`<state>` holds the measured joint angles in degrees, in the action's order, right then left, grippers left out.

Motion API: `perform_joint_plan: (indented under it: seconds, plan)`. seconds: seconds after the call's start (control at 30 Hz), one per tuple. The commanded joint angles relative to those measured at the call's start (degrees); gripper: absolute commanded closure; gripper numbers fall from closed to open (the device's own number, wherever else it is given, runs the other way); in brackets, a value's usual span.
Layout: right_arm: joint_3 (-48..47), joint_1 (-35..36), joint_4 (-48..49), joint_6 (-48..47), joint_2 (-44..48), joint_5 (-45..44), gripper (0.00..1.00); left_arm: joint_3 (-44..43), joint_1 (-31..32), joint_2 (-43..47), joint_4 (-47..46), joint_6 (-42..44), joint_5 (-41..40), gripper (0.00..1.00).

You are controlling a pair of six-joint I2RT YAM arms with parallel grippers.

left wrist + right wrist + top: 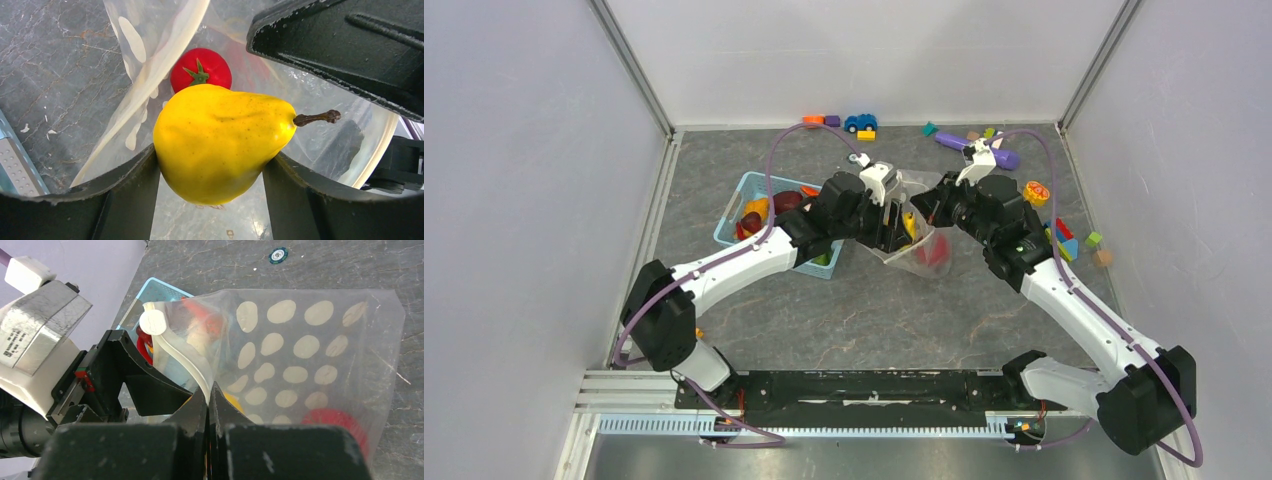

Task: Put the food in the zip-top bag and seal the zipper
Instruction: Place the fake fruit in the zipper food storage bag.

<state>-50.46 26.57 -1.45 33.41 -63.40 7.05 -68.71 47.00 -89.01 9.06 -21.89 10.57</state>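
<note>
The zip-top bag (310, 355) is clear with pale round dots. Its zipper (186, 362) is a whitish strip carrying 1 round white slider tab (153, 322). The right gripper (209, 402) is pinched together on that strip, holding the mouth open above the counter (864, 310). The left gripper (212, 170) is clamped on 1 yellow pear (220, 130) with a brown stem, right at the bag's mouth. 1 red tomato (201, 68) lies deeper inside. The blue basket (742, 188) beside the bag holds more toy food (769, 205), at least 5 pieces; the overhead view is too small to count.
</note>
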Motion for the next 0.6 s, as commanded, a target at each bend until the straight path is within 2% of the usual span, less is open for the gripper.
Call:
perform_joint_plan:
  seconds: [0.0,0.07,0.27,0.3,0.33,0.57]
  plan:
    - [-2.56,0.15,3.04,0.28,0.95,0.67,0.99,-2.92,0.19,-0.03,-0.26,1.63,0.21,0.5]
    - [-2.35,0.17,3.04,0.25,0.9,0.68,0.98,-3.06,0.24,-0.08,-0.28,1.63,0.75,0.33]
    - [-1.83,0.15,3.03,-0.23,1.0,0.29,0.98,-3.36,0.28,0.33,-0.01,1.85,2.62,0.11]
    - [-1.77,0.16,3.04,-0.52,0.98,0.26,0.98,-3.45,0.28,0.36,-0.01,1.85,3.31,0.04]
    - [-1.71,0.15,3.02,-0.63,0.97,0.28,0.98,-3.62,0.28,0.47,0.0,1.85,3.87,0.01]
    - [-1.05,0.14,2.95,-0.85,0.73,0.14,0.98,-4.23,0.28,0.89,0.02,1.78,5.89,0.0]
